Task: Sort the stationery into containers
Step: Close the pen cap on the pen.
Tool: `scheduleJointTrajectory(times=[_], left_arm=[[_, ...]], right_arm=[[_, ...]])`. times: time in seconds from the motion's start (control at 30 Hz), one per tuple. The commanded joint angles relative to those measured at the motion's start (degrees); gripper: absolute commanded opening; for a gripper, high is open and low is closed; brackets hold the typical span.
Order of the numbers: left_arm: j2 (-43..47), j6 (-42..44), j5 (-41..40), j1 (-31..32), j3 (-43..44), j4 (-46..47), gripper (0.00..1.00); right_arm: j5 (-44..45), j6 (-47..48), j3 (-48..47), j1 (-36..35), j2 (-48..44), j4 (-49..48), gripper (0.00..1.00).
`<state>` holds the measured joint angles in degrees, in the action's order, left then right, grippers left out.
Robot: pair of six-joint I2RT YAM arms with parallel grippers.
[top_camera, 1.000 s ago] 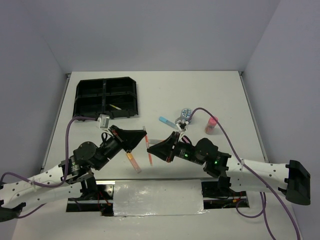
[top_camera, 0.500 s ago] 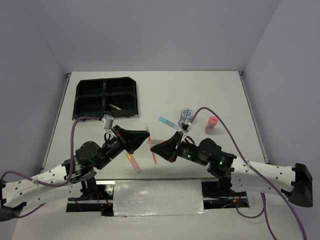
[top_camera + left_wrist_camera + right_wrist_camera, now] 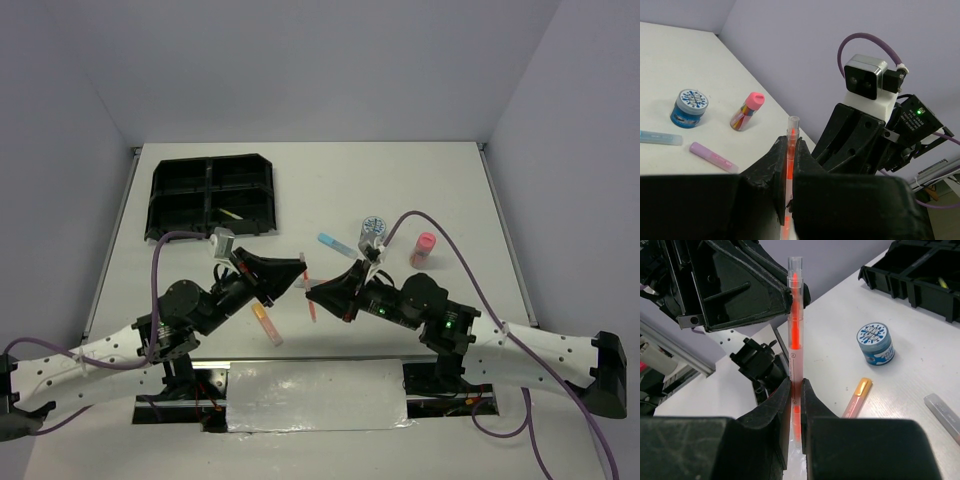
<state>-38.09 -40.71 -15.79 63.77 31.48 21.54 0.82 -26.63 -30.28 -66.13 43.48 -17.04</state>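
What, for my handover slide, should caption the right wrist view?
Right gripper and left gripper both clamp one orange pen; blue tub, pink pen and black tray behind.

The top camera hangs high behind the arm bases, looking down toward twelve o'clock over the whole tabletop (image 3: 400,180). The left wrist camera sits close behind the left pincer (image 3: 789,150), facing three o'clock at the right arm's camera (image 3: 865,82). The right wrist camera faces nine o'clock, close over the right pincer (image 3: 795,390). All three views share the orange pen (image 3: 313,313).
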Motion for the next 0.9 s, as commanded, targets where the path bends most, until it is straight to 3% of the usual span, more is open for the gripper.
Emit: scheduleJointTrajectory(times=[0.0, 0.87], left_arm=[[-1.29, -0.60, 6.48, 0.92, -2.30, -1.41, 0.00], [-5.07, -0.95, 9.73, 1.27, -2.57, 0.08, 0.00]], right_arm=[[3.05, 2.55, -3.55, 2.14, -2.61, -10.21, 0.00], [-12.15, 0.97, -9.70, 14.18, -2.44, -12.93, 0.00]])
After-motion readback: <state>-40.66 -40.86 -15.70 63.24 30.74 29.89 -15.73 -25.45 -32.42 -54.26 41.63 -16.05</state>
